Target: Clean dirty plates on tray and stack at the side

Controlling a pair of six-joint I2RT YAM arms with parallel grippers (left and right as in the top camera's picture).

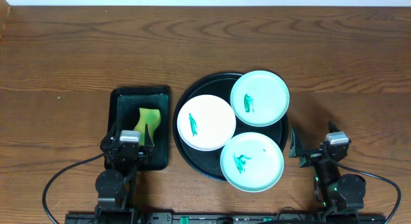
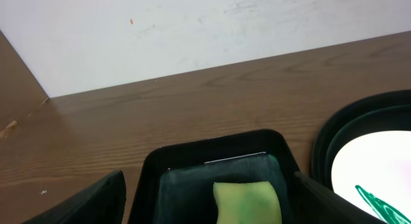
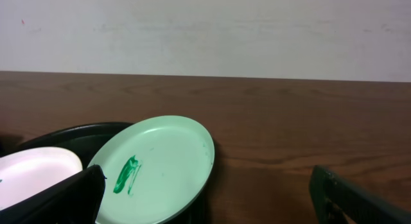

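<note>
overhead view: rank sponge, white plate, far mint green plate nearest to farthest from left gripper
1. The yellow-green sponge, in the rectangular tray, just ahead of the left gripper.
2. The white plate, left in the round tray.
3. The far mint green plate, round tray's far right.

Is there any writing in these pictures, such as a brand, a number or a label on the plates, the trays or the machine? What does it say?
None: no word, number, brand or sign can be read in any view.
The green marks on the white plate, the far mint plate and the near mint plate are smears, not letters.
The round tray, rectangular tray and sponge show no label.
</note>
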